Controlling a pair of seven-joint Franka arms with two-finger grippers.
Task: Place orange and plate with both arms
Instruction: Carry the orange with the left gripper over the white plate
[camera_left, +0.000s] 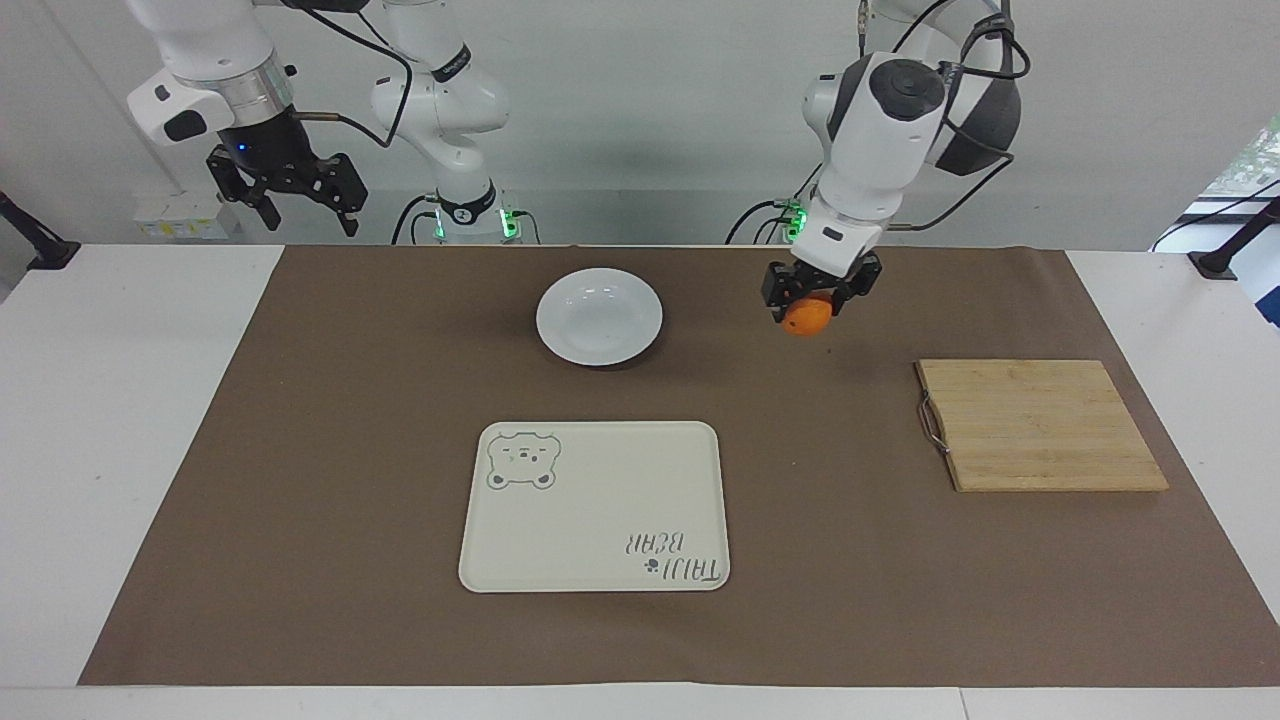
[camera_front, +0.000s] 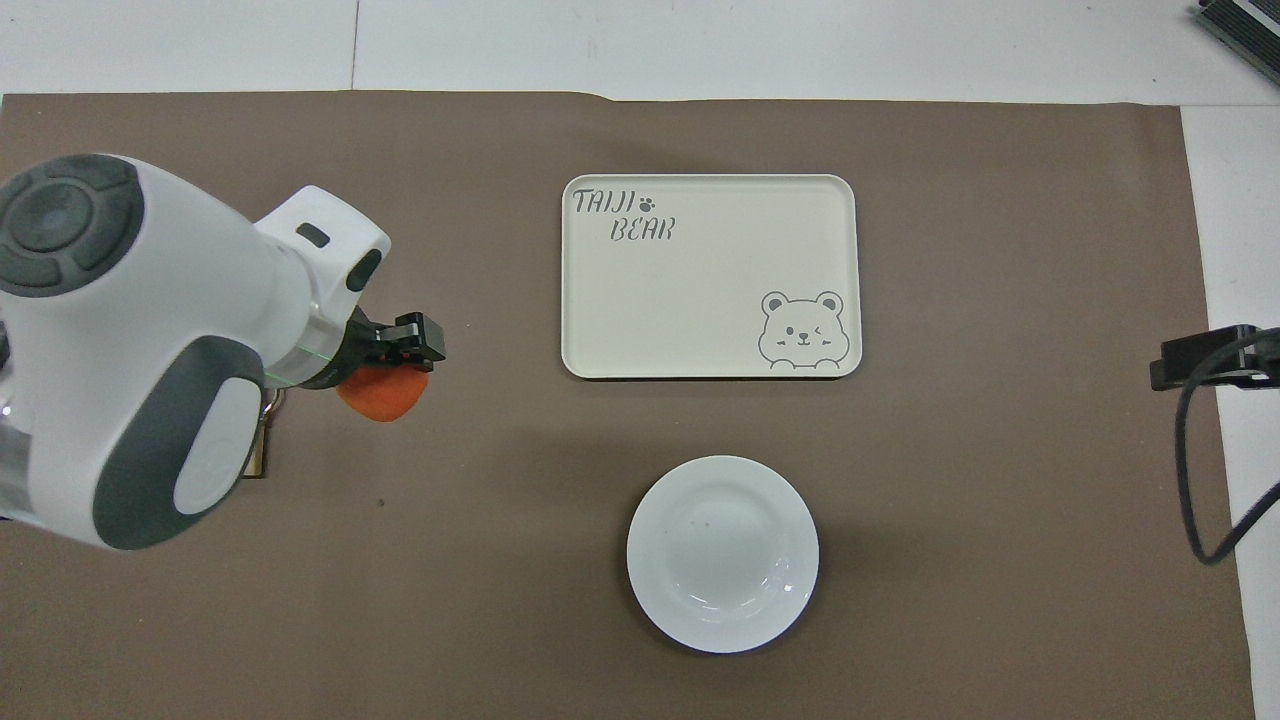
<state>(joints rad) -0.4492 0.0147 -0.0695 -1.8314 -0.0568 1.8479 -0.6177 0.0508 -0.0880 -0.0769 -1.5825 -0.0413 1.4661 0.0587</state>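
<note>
Brown mat (camera_left: 350, 450) lay bare between white plate (camera_left: 599, 316) and bamboo board (camera_left: 1040, 425); over it the left gripper (camera_left: 812, 303) pinched the orange (camera_left: 807, 317). The right gripper (camera_left: 292, 192) waited, fingers spread and empty, above the table's (camera_left: 120, 400) edge.

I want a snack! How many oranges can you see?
1. The small round orange fruit is gripped in the left arm's black end effector, up in the air over the brown mat, between the round white plate and the wooden cutting board. None seem hidden.
</note>
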